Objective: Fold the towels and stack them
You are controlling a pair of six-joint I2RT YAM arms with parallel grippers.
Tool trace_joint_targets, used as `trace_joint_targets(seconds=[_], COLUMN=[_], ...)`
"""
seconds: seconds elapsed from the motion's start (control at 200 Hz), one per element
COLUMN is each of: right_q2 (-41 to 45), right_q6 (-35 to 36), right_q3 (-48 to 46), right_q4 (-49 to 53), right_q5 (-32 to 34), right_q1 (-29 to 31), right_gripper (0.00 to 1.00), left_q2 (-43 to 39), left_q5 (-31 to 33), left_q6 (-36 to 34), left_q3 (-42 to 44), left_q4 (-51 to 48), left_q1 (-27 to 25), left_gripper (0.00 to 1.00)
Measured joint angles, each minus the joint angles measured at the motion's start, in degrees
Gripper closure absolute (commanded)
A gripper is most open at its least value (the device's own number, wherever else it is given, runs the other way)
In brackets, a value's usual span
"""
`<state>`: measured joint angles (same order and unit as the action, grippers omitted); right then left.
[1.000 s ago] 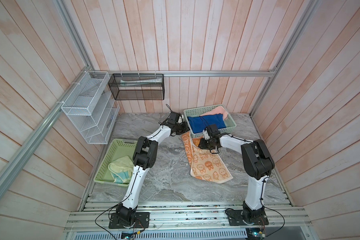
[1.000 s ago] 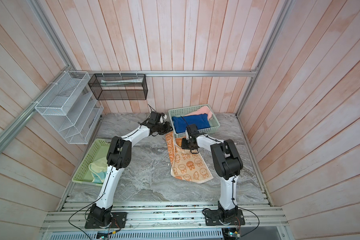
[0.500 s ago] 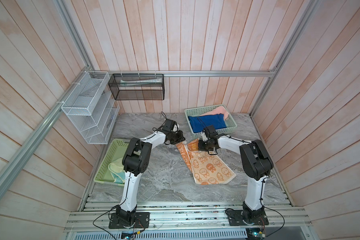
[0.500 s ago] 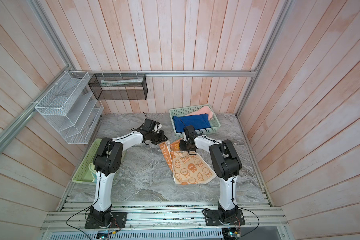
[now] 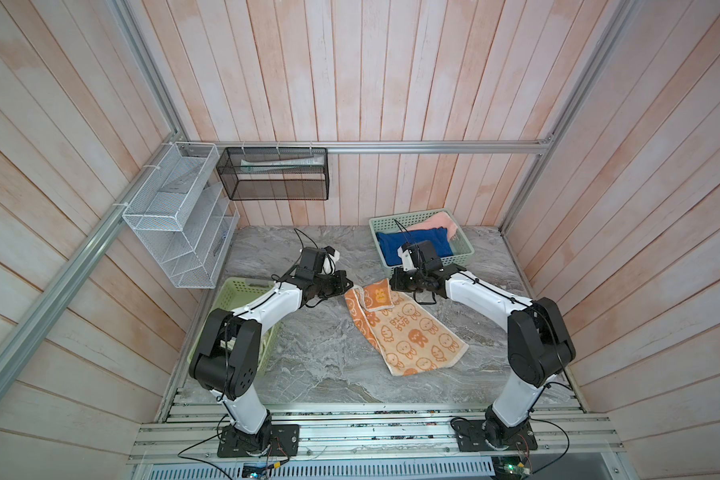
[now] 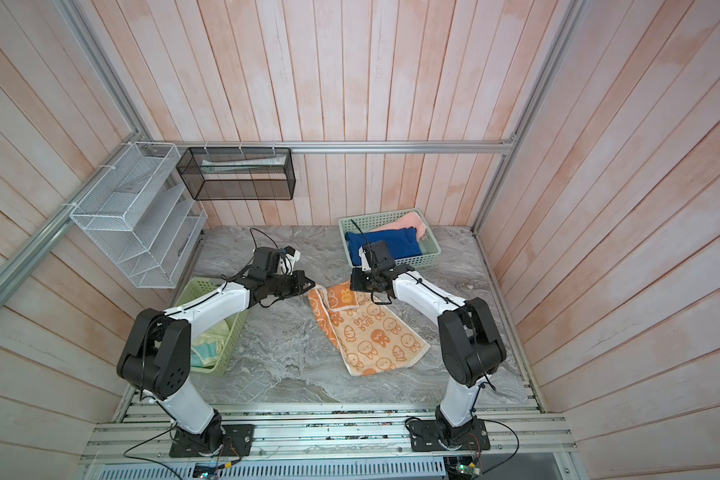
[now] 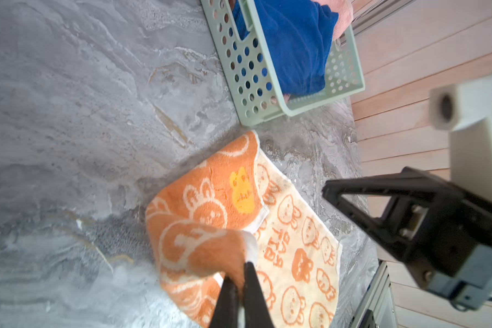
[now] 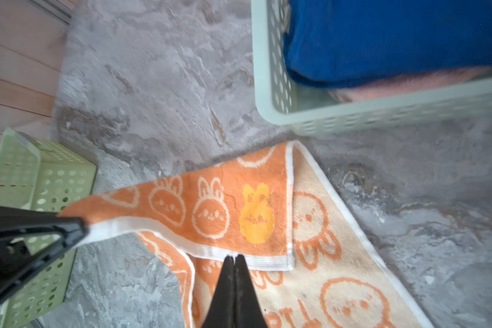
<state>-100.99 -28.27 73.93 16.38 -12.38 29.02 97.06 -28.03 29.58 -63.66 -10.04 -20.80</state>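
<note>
The orange towel (image 5: 408, 332) lies slantwise mid-frame on the table (image 5: 308, 361) in both top views, its upper end flopped back over itself. My left fingers (image 7: 254, 295) pinch one corner. My right fingers (image 8: 223, 292) are closed in the air above the towel, holding nothing. I judge we're spreading it; next, draw both corners apart and lay it flat.

Your orange bunny towel (image 6: 375, 336) lies slantwise mid-tabletop, far end folded over; blue towel (image 6: 406, 247) sits on pink towel (image 6: 412, 220) at the far right corner; teal-and-cream towel (image 6: 206, 351), left edge.
</note>
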Motion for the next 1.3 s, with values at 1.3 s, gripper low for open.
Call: trace_joint_targets(seconds=[1.3], right_q2=[-13.6], right_q6=[-4.3], right_q3=[4.4], right_q4=[1.7], right_q5=[-6.7], right_q1=[-1.1], right_gripper=[0.6], left_q2=[-2.4], left_q5=[1.5], left_q6=[4.3], left_q3=[12.0], left_q4=[2.9], left_q1=[-1.7], left_gripper=[1.0])
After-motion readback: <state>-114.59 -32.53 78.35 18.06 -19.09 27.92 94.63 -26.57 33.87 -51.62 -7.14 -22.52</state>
